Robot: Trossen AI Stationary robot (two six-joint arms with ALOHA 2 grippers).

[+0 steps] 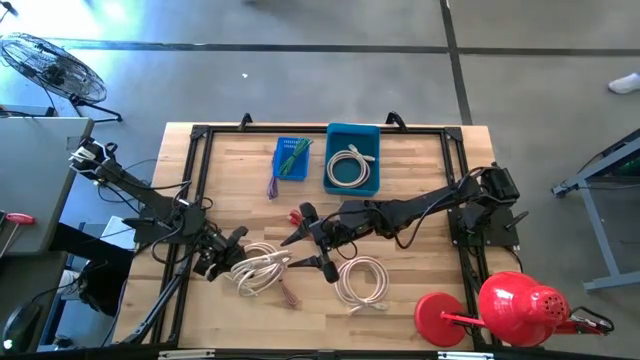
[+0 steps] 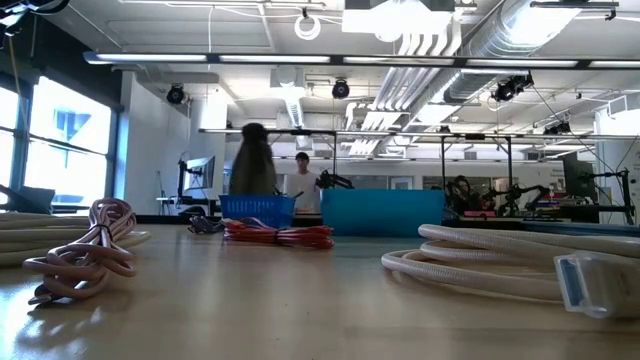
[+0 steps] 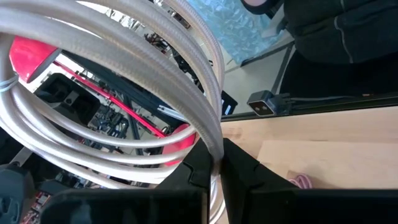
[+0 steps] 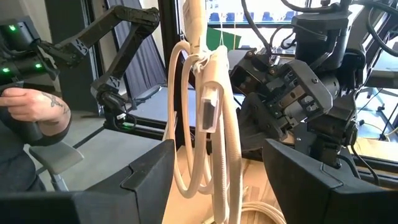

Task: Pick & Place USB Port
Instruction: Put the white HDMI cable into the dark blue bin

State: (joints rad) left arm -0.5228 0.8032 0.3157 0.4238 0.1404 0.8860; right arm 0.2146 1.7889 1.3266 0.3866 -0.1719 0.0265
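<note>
High view: white coiled USB cable (image 1: 262,268) hanging upright betw both arms.
L fingers (image 3: 214,171): pinching cable strand.
R fingers (image 4: 205,180): spreading wide, straddling coil; R nearer the plug.

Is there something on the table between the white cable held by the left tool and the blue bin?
The left tool holds a white coiled cable. The right arm's open tool and red cable bundle lie roughly towards the solid blue bin.

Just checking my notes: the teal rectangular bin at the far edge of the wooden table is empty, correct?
Not quite. The teal rectangular bin at the far edge of the wooden table already holds one coiled white cable, as the high view shows.
</note>
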